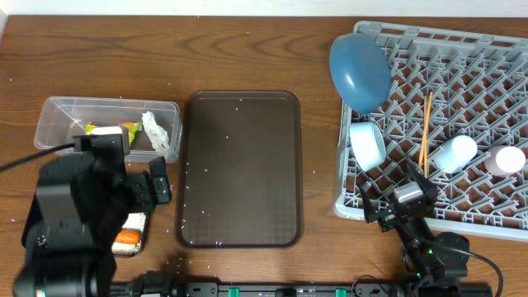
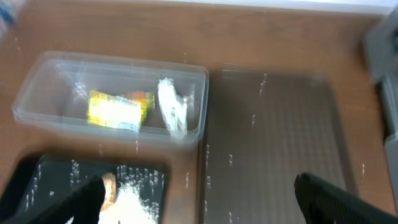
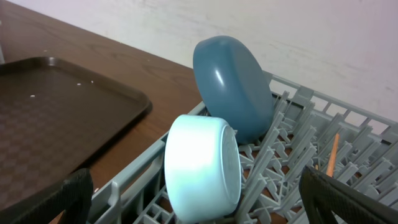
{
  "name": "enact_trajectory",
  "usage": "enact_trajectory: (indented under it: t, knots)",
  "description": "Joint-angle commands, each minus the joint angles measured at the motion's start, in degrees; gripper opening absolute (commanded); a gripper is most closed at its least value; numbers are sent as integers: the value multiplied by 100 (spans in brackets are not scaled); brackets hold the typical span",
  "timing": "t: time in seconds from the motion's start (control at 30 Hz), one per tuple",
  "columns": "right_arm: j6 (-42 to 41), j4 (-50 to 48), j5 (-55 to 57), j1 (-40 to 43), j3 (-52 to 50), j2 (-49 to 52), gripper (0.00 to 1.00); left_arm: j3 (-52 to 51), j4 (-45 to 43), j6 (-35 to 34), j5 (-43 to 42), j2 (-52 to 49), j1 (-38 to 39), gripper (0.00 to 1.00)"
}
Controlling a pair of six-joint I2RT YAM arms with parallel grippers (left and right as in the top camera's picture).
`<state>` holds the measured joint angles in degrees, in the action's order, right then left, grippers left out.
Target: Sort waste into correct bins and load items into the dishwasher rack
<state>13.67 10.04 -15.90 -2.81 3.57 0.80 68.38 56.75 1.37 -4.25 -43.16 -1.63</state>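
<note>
1. You had the left fingers (image 2: 339, 196) spread wide with nothing between them. They hung over the lower left of the desk (image 1: 247, 49), above the black tray (image 2: 56, 171).
2. That black tray held a heap of white rice (image 2: 134, 199) and an orange carrot (image 1: 126, 238).
3. Just above it in the overhead frame, the clear tub (image 1: 54, 115) held the yellow-green snack wrapper (image 2: 115, 111) and the crumpled white tissue (image 2: 172, 109).
4. The brown serving tray (image 1: 241, 169) lay mid-frame, beside the tub, with stray grains (image 1: 227, 115) scattered on it.
5. Your right fingers (image 3: 348, 199) were likewise spread apart and empty, at the lower left corner of the dishwasher rack (image 1: 478, 91).
6. In the rack, the blue plate (image 1: 360, 71) stood on edge at the upper left corner.
7. The pale blue bowl (image 1: 366, 142) rested on its side just below the plate.
8. The chopsticks (image 1: 426, 132) lay mid-rack, and two small cups (image 1: 455, 153) sat to their right.
</note>
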Motion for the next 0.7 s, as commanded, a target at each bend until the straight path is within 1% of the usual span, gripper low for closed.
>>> enact_trajectory:
  t: [0.0, 0.17, 0.27, 0.53, 0.63, 0.67]
  knots:
    - [11, -4, -44, 50, -37, -44, 99, -621, -748, 35, 234, 540, 140, 98]
    - [11, -4, -42, 50, -37, -44, 99, -1860, -2140, 33, 208, 1591, 173, 98]
    - [11, -4, -44, 50, -37, -44, 99, -2590, -2756, 33, 125, 2295, 173, 98]
    - [11, -4, -44, 50, -37, -44, 99, -4002, -3486, 33, 127, 3849, 173, 98]
    - [11, -4, -44, 50, -37, -44, 99, -4540, -3777, 31, 125, 4319, 173, 98]
    - [11, -4, -44, 50, -37, -44, 99, -4651, -3871, 35, 131, 4308, 184, 98]
